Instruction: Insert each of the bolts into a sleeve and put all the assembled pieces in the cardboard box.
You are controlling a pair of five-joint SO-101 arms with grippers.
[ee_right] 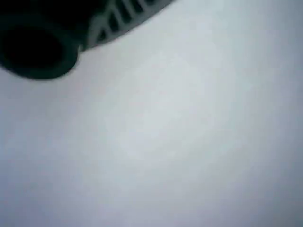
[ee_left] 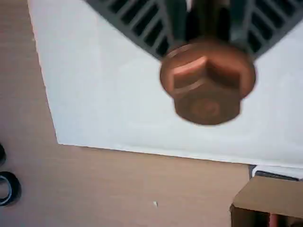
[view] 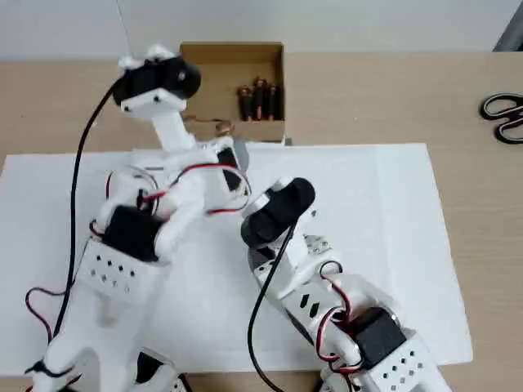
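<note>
Just outside the front wall of the cardboard box (view: 214,80), a copper bolt (ee_left: 207,82) is held in the left gripper (ee_left: 208,23). Its hexagonal head is turned straight towards the wrist camera. Its shank is hidden between the dark ribbed fingers (ee_left: 137,19), so the long axis is taken to run back along the gripper's own line. The jaws are drawn narrow around the bolt, one finger on each side of it. Whether a sleeve is already fitted on the shank cannot be told.

Inside the box, against the right-hand wall as seen from the high camera, a few assembled pieces (view: 260,100) are laid side by side. Their long axes run from the front wall to the back wall.

Further from the box, over the white paper sheet (view: 376,237) that is spread on the bench (view: 392,98), the right gripper (view: 276,211) is held low. How far it is opened cannot be told. A pair of scissors (view: 502,116) is left on the bench well to the right of the box.
</note>
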